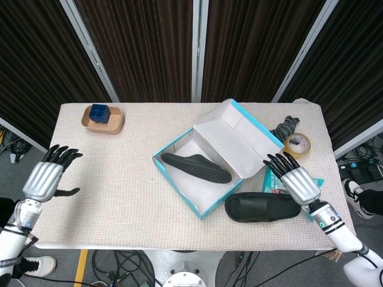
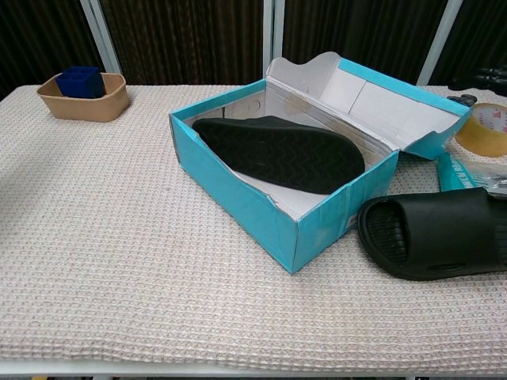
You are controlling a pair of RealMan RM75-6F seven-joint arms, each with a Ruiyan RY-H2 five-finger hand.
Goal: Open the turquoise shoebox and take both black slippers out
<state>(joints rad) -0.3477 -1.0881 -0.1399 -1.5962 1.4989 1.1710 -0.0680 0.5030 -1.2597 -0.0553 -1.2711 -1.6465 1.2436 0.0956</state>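
Dark curtains are hanging behind the table, where a tape roll and tan tray are flanking the open shoebox. Both the left hand and right hand are hovering released, fingers spread, one slipper lying outside.

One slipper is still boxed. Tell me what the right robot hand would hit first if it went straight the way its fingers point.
The right robot hand points up and left toward the shoebox lid. It would probably meet the open lid's edge first, though height is unclear.
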